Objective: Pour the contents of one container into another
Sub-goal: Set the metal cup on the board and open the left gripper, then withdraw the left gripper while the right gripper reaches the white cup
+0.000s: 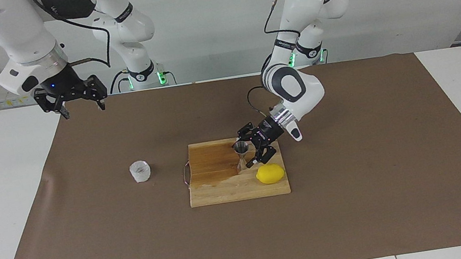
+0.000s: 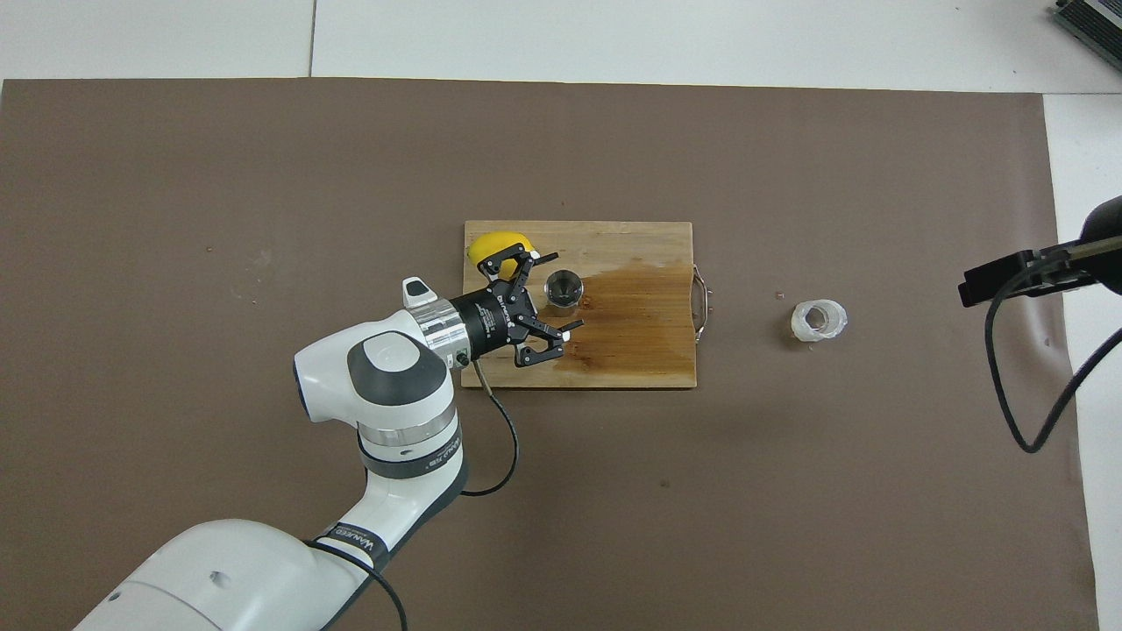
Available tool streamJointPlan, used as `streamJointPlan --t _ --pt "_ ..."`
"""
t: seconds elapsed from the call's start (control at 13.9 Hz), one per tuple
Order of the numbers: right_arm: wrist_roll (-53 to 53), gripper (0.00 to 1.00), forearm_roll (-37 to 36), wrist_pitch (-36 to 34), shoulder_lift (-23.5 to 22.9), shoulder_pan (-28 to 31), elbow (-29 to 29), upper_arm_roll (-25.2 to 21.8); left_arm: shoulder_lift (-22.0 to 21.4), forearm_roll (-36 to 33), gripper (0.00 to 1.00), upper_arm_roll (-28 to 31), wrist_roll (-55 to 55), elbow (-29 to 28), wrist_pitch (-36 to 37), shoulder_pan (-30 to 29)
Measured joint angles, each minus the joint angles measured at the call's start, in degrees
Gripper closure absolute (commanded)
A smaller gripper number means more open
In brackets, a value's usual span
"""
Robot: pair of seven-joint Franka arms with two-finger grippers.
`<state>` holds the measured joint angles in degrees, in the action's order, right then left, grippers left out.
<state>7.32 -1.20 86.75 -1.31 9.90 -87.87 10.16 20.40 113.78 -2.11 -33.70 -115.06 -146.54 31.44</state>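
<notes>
A: Overhead view: jigger (image 2: 564, 288) upright on the cutting board (image 2: 649, 368), beside the lemon (image 2: 491, 244). Left gripper (image 2: 550, 294) low over the board, jaws spread, gripping nothing.

B: Cup (image 1: 140, 171) sits apart on the brown mat (image 1: 363, 219), toward the right arm's end. Right gripper (image 1: 81, 109) waits open, high over the mat's edge.

A: Advice: back away level, don't tip the jigger. Board is wet-stained; wall plain white.

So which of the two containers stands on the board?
The steel jigger, upright on the cutting board beside the lemon. The whitish cup sits on the brown mat instead.
</notes>
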Motion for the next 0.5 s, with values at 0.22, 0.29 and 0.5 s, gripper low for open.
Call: streamJointPlan --t 0.22,0.29,0.5 --pt "0.0 0.0 0.0 0.0 0.0 0.0 0.0 0.0 -2.8 -5.5 0.0 0.0 0.0 -3.1 -0.7 0.0" --pt "0.0 0.0 0.0 0.0 0.0 0.1 0.0 0.0 -3.8 -7.9 0.0 0.0 0.0 -4.0 -1.1 0.0" --pt "0.2 0.0 0.0 0.0 0.0 0.2 0.0 0.0 -6.6 -13.5 0.0 0.1 0.0 -6.7 -3.5 0.1"
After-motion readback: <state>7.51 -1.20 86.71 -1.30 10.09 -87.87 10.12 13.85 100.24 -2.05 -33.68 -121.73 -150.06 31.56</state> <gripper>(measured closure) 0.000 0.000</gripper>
